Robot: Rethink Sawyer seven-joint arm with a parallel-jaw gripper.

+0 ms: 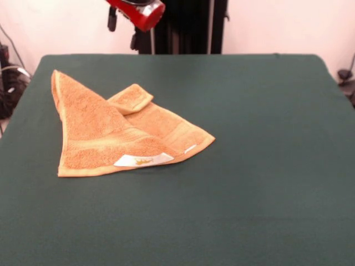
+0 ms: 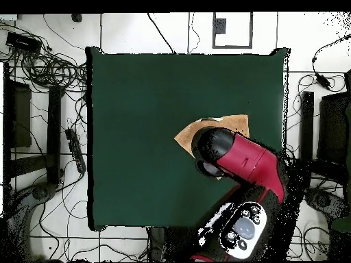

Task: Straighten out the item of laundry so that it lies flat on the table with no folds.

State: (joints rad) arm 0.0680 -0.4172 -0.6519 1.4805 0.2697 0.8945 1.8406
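Observation:
The orange-tan towel [image 1: 100,133] lies crumpled on the left half of the dark green table [image 1: 249,166]. One corner is folded over on top [image 1: 131,98], and the layers overlap into a rough triangle. Its white label with yellow print [image 1: 143,160] faces up at the near edge. The end of the red and black arm [image 1: 138,11] hangs at the top edge, well above the table and over the towel. The gripper stands wide open. In the overhead view the arm [image 2: 247,161] covers most of the towel [image 2: 230,123].
The green cloth [image 2: 151,123] spreads wide around the towel. Cables and black stands [image 2: 41,75] crowd the floor beside the table. The robot's pedestal [image 1: 183,27] stands behind the far edge.

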